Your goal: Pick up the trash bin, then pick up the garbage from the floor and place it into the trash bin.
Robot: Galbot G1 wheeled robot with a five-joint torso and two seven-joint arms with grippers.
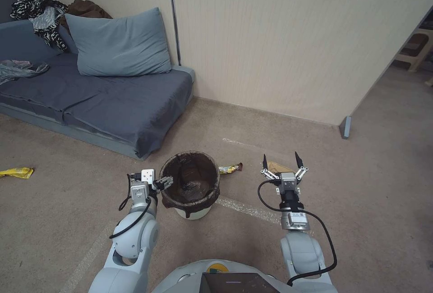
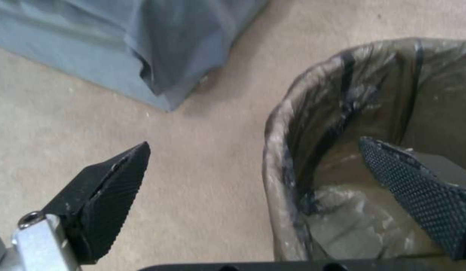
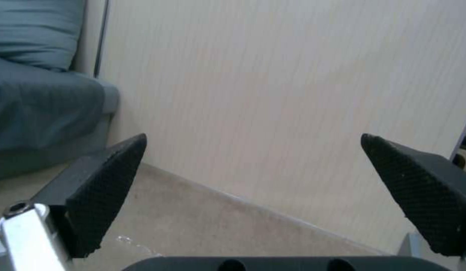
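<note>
Head view: trash bin [image 1: 190,184] beside left tool [image 1: 164,181].

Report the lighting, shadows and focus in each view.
Head view: even, soft light; a faint shadow under the bin; the wall edges bow from lens distortion. Left wrist view: soft focus, and pale sheen on the liner between the left gripper's open jaws. Right wrist view: the wall is blurred behind the right gripper.

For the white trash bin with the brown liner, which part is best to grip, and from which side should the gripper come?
Probably the rim of the trash bin, on the side facing the left gripper. The bin stands upright with its mouth open, so one finger can go inside and the other finger outside the wall. The left gripper is open and already straddles that rim.
</note>
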